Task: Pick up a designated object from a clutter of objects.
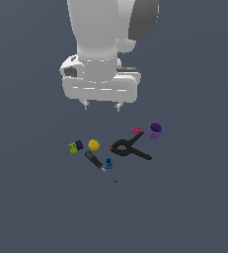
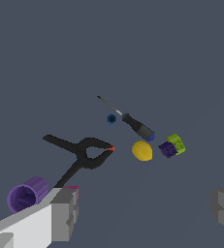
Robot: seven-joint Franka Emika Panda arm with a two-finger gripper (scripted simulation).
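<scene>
The purple cup (image 1: 155, 130) stands upright at the exterior view's right end of the clutter; its hollow mouth shows in the wrist view (image 2: 26, 194), close beside one finger (image 2: 65, 213). My gripper (image 1: 101, 105) hangs open above the surface, behind the clutter and to the exterior view's left of the cup, holding nothing. In the wrist view the gripper (image 2: 145, 210) has its fingers wide apart. The black spring clamp (image 1: 130, 148) lies just in front of the cup.
A small pink ridged piece (image 1: 136, 130) sits beside the cup. A yellow ball (image 1: 94, 145), a green-and-purple block pair (image 1: 75, 147), a black-handled screwdriver (image 1: 98, 165) and a small blue bit (image 1: 108, 163) lie to the exterior view's left of the clamp.
</scene>
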